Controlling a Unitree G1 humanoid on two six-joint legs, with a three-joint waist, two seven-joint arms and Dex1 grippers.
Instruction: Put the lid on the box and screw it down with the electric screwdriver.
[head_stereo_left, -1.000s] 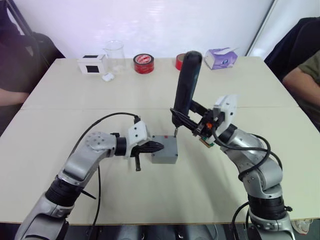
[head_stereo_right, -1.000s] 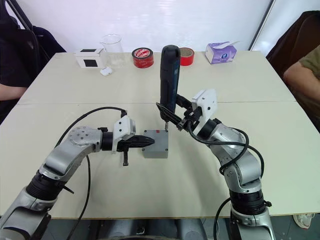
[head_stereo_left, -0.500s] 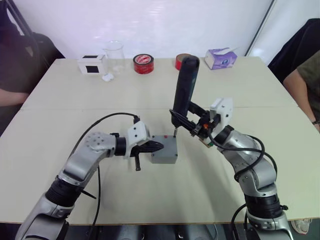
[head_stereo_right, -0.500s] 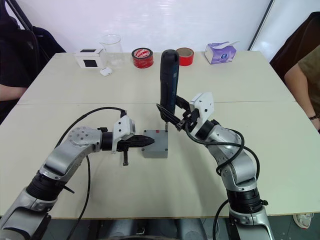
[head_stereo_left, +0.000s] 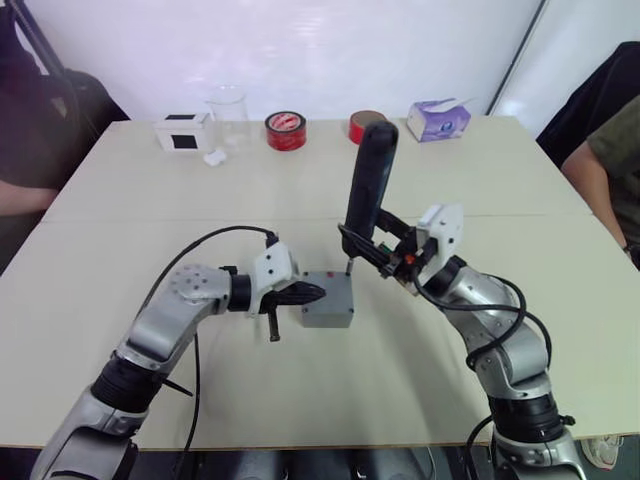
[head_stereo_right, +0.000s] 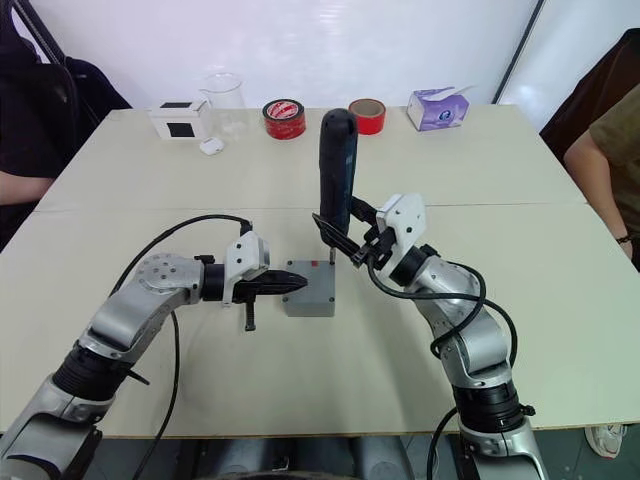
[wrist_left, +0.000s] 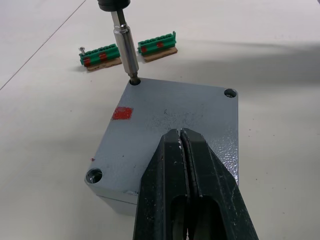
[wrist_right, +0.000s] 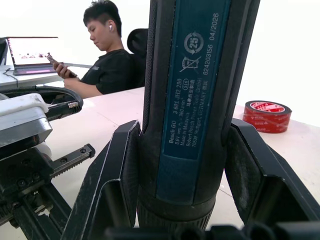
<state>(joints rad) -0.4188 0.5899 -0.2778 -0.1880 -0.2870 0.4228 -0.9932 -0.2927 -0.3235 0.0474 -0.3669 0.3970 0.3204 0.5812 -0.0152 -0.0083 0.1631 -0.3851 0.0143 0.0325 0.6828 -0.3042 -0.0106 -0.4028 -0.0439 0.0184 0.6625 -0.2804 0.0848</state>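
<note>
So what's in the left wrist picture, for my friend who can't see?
A metal screwdriver bit stands in a corner screw hole of the flat grey square lid. The left gripper's shut black fingers press on the lid, and two small green strips lie behind.

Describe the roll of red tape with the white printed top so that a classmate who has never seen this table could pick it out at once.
Look along the far edge of the pale table, where small items stand in a row. Right of the clear glass beaker lies the roll of red tape, flat on its side. Its white printed top sets it apart from the second red roll beside it, which shows a brown core.
</note>
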